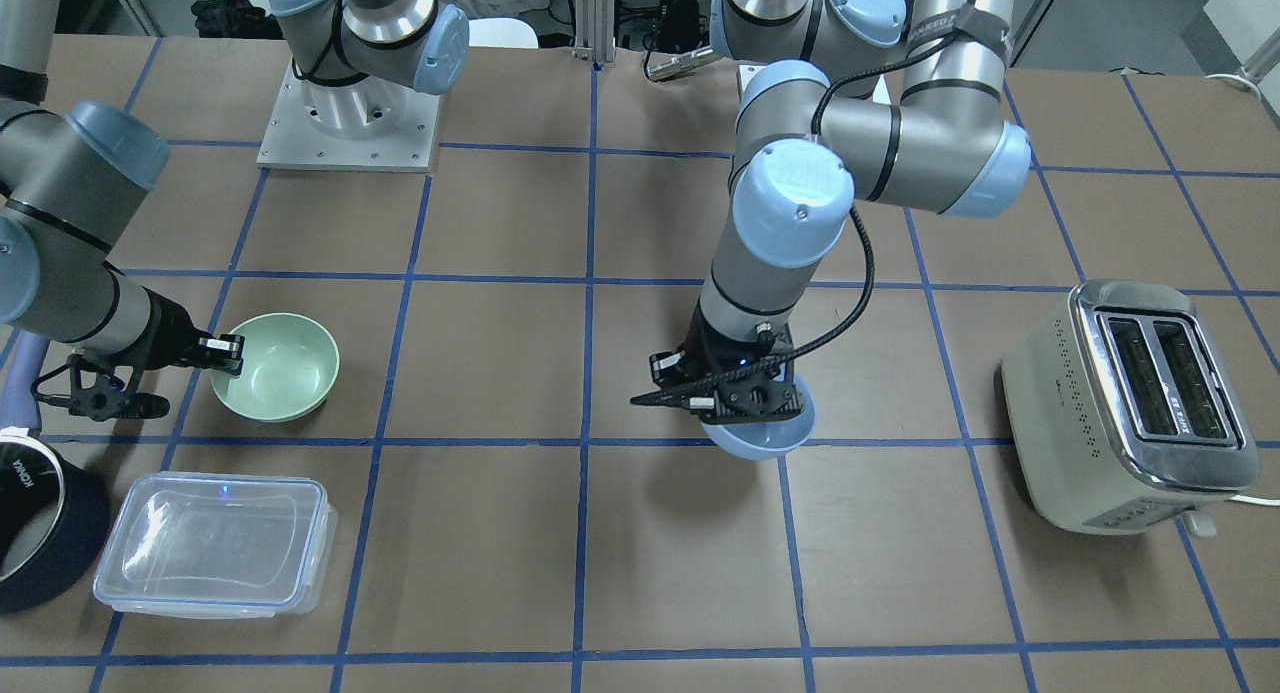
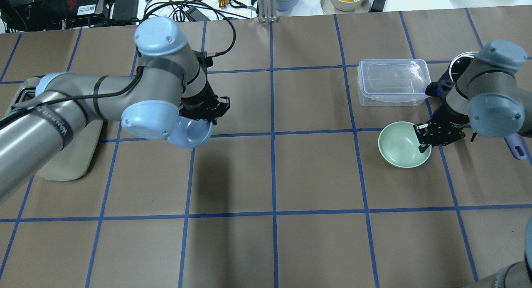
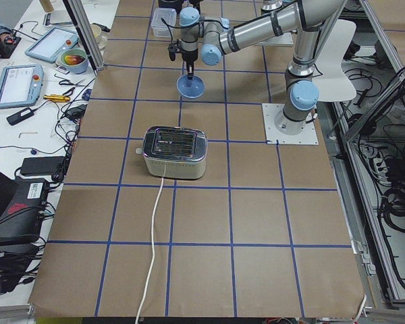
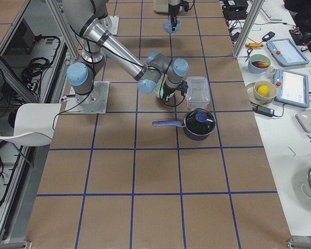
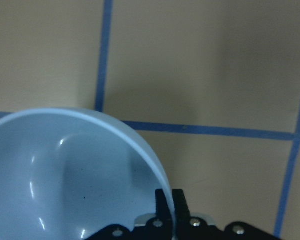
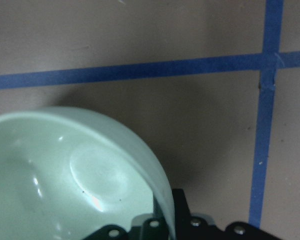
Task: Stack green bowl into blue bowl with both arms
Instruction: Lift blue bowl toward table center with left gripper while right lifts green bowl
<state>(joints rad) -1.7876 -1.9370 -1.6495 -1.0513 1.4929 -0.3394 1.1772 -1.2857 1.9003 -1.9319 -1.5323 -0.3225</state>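
Green bowl (image 6: 65, 170): rim clamped by right gripper (image 6: 166, 202). Blue bowl (image 5: 65, 170): rim clamped by left gripper (image 5: 166, 200). We advise levelling both, centring green above blue before release.

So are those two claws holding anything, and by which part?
Yes, both. The left gripper pinches the blue bowl by its rim, one finger inside, one outside; the right gripper pinches the green bowl by its rim likewise.
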